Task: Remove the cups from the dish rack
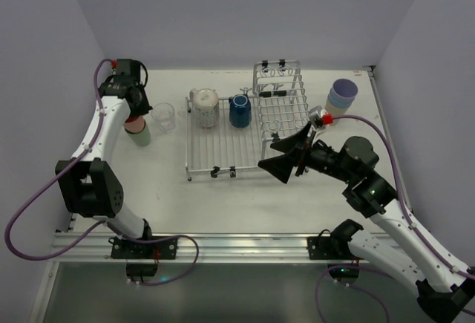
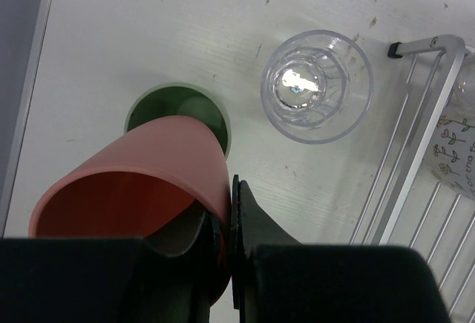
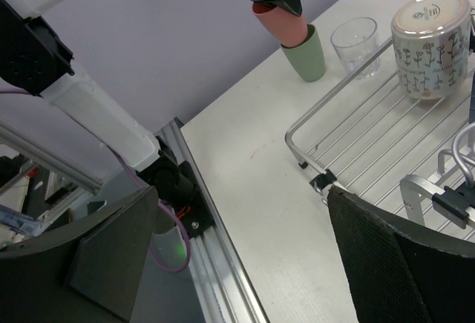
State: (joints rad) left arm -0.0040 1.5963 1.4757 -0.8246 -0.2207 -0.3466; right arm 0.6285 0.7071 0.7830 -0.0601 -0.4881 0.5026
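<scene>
Held pink cup (image 2: 141, 167) by rim wall in L gripper (image 2: 228, 223), jaws nearly shut, tilted over green cup (image 2: 172, 100) on table (image 1: 223, 204), left of dish rack (image 1: 223, 152). Kept R gripper (image 1: 286, 154) wide, empty, by rack front. Judged pink cup light, stiff, prob. slick; rim pinch best. Saw speckled mug (image 1: 205, 108) + dk blue cup (image 1: 239, 111) on grid.

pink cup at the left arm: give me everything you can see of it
The pink cup is a plain, smooth, matte tumbler, plastic by the look, with no handle or print. It is empty and tilted, its open mouth toward the wrist camera. The left gripper is shut on its wall at the rim, one finger inside, one outside. Its base goes into the mouth of the green cup, which stands on the table beside the clear glass; whether the two cups touch is hidden.
</scene>
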